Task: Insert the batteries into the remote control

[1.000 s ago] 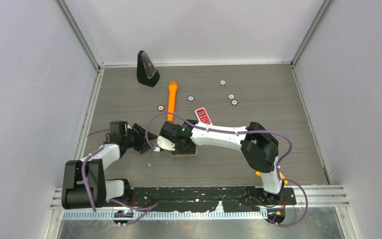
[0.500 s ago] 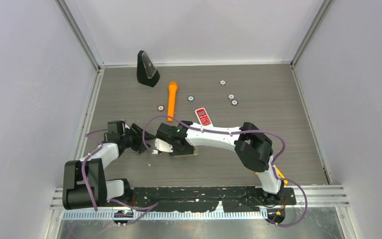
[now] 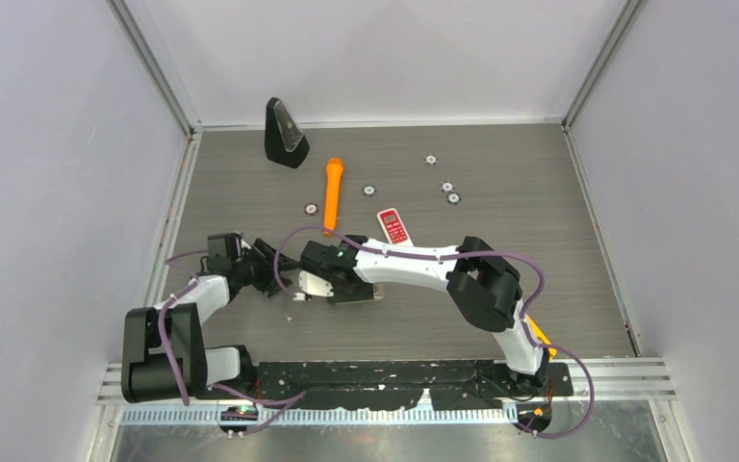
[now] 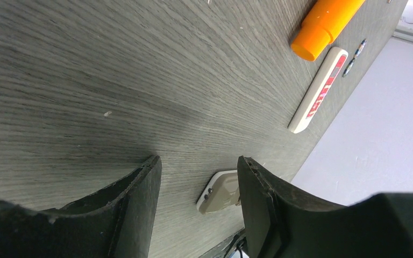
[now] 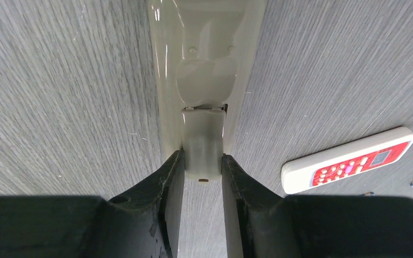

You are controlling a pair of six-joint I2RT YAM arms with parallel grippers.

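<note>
My right gripper (image 5: pixel 201 161) is clamped on a narrow pale piece (image 5: pixel 203 153) at the near end of a cream remote control (image 5: pixel 207 32). I take that piece to be the battery cover, though the view is too close to be sure. The remote lies back-up on the grey table (image 5: pixel 59 80), at front centre. Its long axis runs straight away from my right fingers, and its far end points toward my left gripper (image 4: pixel 199 164). That gripper hangs low just beside that end, with its fingers apart and empty.

I judge the step in hand to be closing the battery compartment. The next move calls for pressing the cover into place while the body stays put.

A red-and-white remote (image 5: pixel 349 161) lies near, and an orange tube (image 4: pixel 328 24) lies beyond it. I cannot pick out the batteries.
</note>
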